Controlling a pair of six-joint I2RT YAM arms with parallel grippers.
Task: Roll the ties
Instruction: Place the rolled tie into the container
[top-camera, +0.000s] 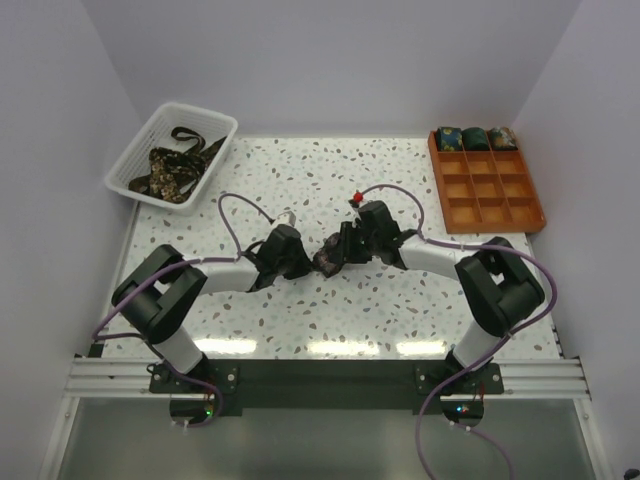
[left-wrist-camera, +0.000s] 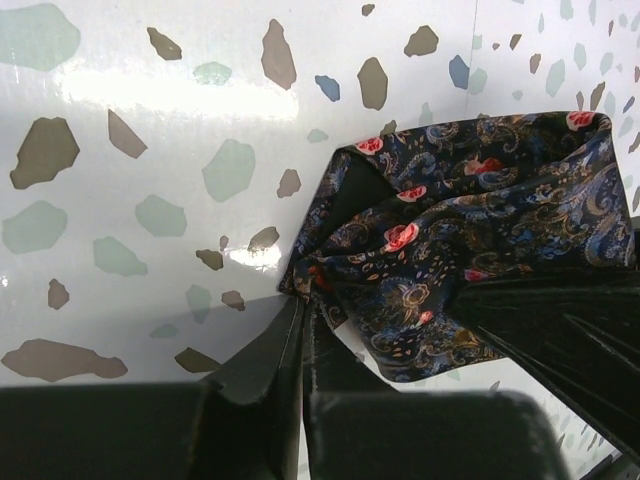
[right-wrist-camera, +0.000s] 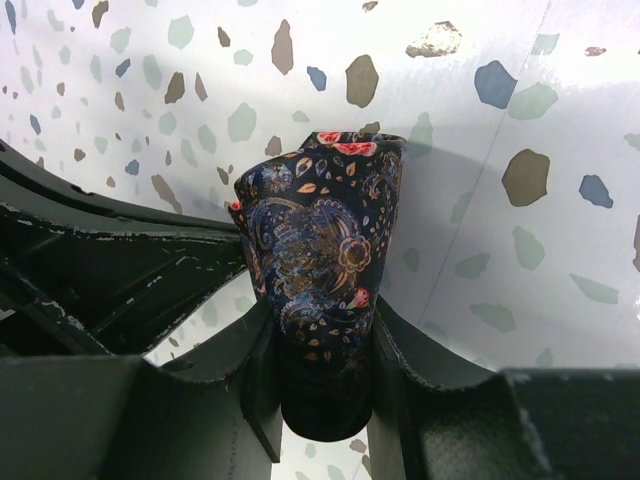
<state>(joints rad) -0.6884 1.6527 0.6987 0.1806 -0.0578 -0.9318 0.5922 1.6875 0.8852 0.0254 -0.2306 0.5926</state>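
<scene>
The left gripper (left-wrist-camera: 302, 318) pinches an edge of the tie (left-wrist-camera: 470, 230), fingers almost together. The right gripper (right-wrist-camera: 322, 350), part-open, clamps its rolled end.

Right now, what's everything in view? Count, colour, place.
held tie: 1, dark navy floral, table centre, between both grippers
rolled ties: 3, dark prints, far row of the tray
loose ties: count unclear, dark, heaped in the basket
tray: 1, orange, gridded, far right of the table
basket: 1, white mesh, far left corner
table: 1, white, speckled
left gripper: 1, black, shut on the held tie's loose fabric
right gripper: 1, black, shut on the held tie's rolled part
</scene>
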